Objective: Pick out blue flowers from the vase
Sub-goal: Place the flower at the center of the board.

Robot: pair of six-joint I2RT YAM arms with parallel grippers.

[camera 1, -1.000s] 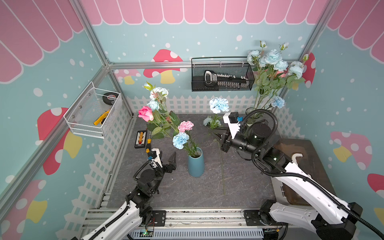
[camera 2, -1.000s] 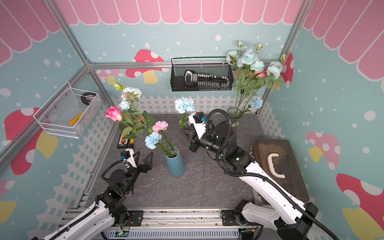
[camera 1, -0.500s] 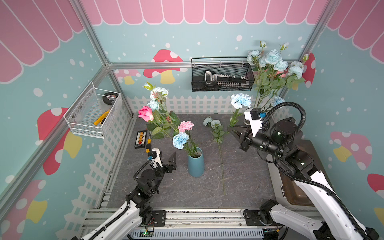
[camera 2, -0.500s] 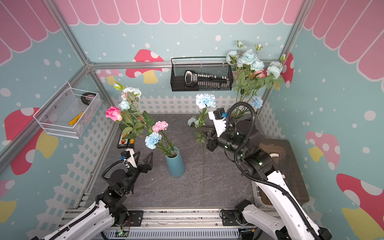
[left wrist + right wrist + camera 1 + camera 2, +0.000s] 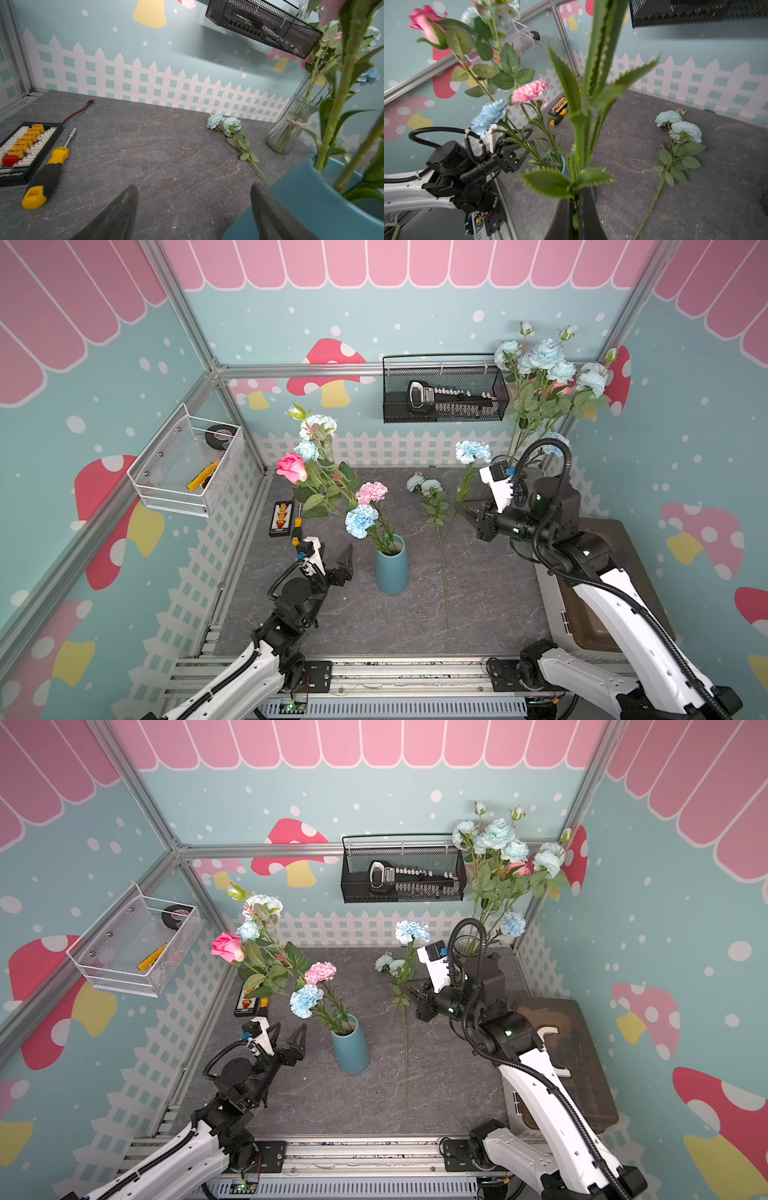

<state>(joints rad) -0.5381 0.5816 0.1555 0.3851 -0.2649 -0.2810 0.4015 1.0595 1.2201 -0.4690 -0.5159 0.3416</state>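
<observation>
Nothing can be read with certainty. The black connector board (image 5: 27, 149) on the bench carries a line of white script along its near edge, too blurred to make out. The tape roll (image 5: 222, 435) in the white wire basket shows a small, illegible red mark.

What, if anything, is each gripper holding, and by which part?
The right gripper is shut on a blue flower, gripping its green stem below the bloom. The left gripper is open and holds nothing.
</observation>
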